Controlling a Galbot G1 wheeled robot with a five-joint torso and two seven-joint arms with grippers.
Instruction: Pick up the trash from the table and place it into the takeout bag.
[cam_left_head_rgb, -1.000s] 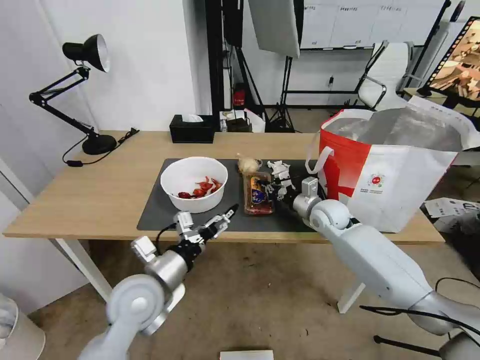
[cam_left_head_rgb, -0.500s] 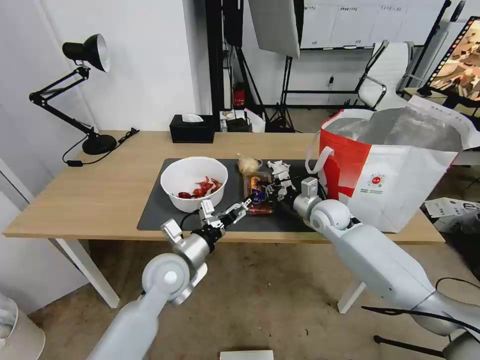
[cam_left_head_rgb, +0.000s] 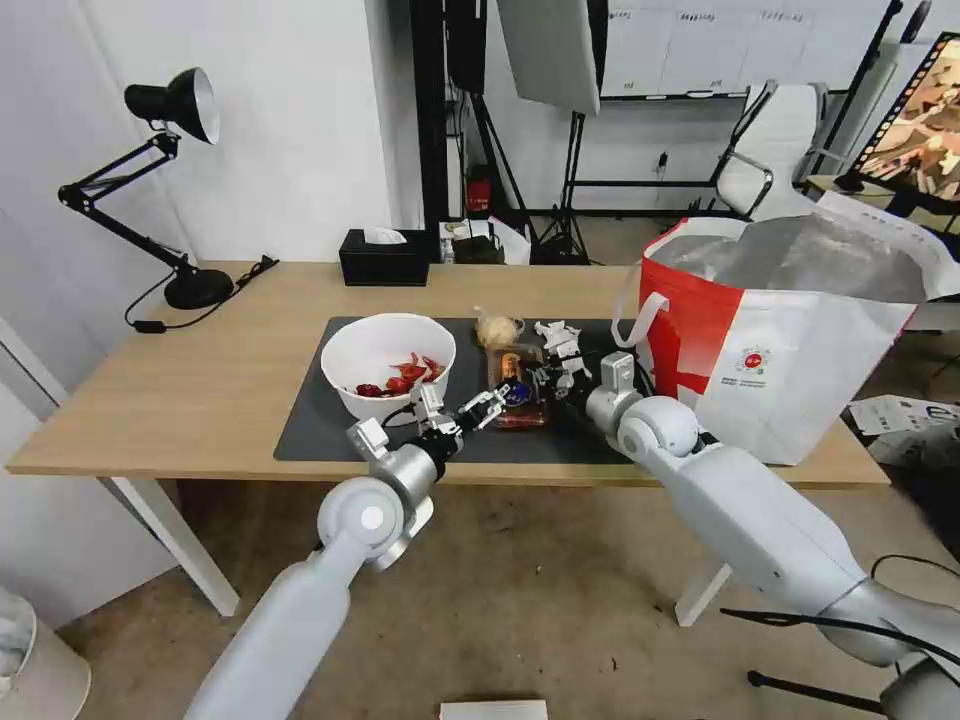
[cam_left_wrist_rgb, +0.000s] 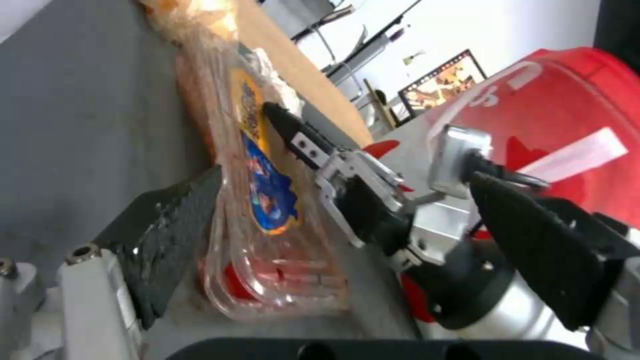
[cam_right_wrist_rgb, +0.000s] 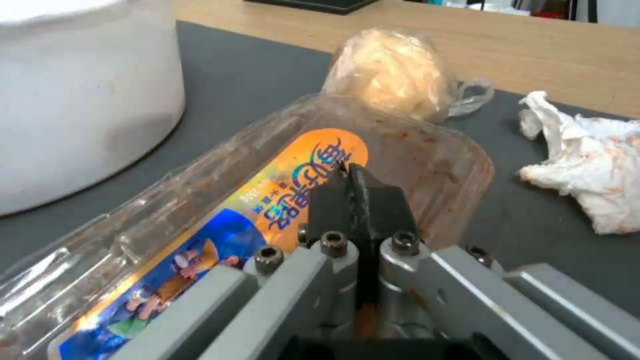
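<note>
- The clear plastic twin-tray box (cam_left_head_rgb: 517, 387) with its orange-and-blue label lay flat on the dark grey mat (cam_left_head_rgb: 310, 420) of the light wood counter (cam_left_head_rgb: 200, 385), just beside the white round paper bowl (cam_left_head_rgb: 388, 367) holding red scraps.
- Left gripper (cam_left_head_rgb: 492, 401) sat at the box's near end, jaws spread wide either side of it.
- Right gripper (cam_right_wrist_rgb: 351, 192) hovered over the label, jaws pinched together, empty.
- Thin glossy plastic looks flexy, so I'd squeeze gently at the rim or it'll buckle and slip.
- Beyond the box: a crinkly yellowish plastic wad (cam_right_wrist_rgb: 393, 72) and a crumpled white tissue wad (cam_right_wrist_rgb: 590, 152). The big white-and-red takeout bag (cam_left_head_rgb: 790, 345) stood open past them.
</note>
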